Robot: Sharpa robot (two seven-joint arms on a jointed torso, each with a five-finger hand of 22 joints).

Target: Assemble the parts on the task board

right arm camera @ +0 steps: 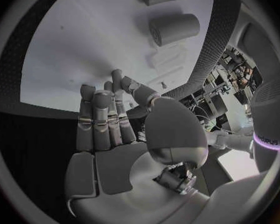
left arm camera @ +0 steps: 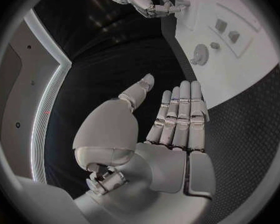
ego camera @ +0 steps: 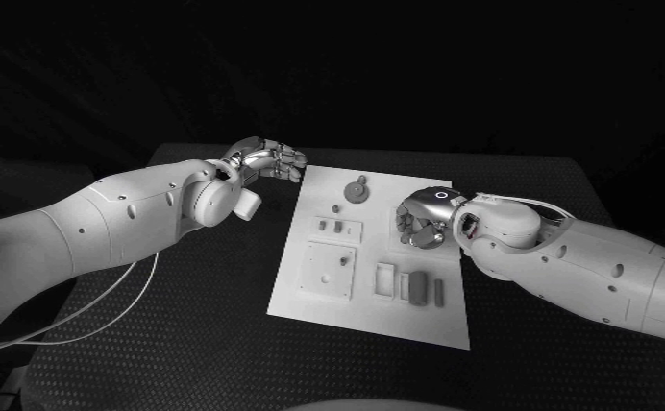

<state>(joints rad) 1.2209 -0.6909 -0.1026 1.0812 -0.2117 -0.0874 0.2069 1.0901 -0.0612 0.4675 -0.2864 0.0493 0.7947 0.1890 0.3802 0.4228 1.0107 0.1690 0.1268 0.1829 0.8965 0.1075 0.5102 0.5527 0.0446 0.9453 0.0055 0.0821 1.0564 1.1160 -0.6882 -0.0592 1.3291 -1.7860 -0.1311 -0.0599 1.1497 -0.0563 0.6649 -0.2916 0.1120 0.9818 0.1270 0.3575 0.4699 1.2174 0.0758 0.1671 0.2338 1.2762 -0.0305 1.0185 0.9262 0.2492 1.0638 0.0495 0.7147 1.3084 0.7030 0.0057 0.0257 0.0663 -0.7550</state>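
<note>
The board (ego camera: 363, 315) lies in the middle of the frame in the head view, a white plate on the black table (ego camera: 166, 353), running from upper centre down toward lower right. Grey parts sit across it: a round knobbed part (ego camera: 359, 189) near its top edge, two small blocks (ego camera: 334, 228) just below that, a square plate (ego camera: 330, 269) at its left middle, and a cluster of upright and flat pieces (ego camera: 413, 285) at its right middle. Whether any of these is fully seated I cannot tell.

The left hand (ego camera: 272, 160) hangs off the board's upper left corner, over bare table. In its wrist view the left hand (left arm camera: 171, 119) has its fingers straight and close together, thumb apart, palm bare: it holds nothing.

The right hand (ego camera: 420, 222) is over the board's right edge, upper middle of the plate. In its wrist view the right hand (right arm camera: 112, 119) has its fingers curled, the thumb tip close to the fingertips, with two grey cylinders (right arm camera: 174, 29) lying beyond the fingertips, apart from them. Nothing sits in that palm either; whether the tips touch the board I cannot tell.

My reading: with both hands bare and loose cylinders lying flat, the assembly looks early or mid-way, with a pick-up by the right hand the likely step in hand
</note>
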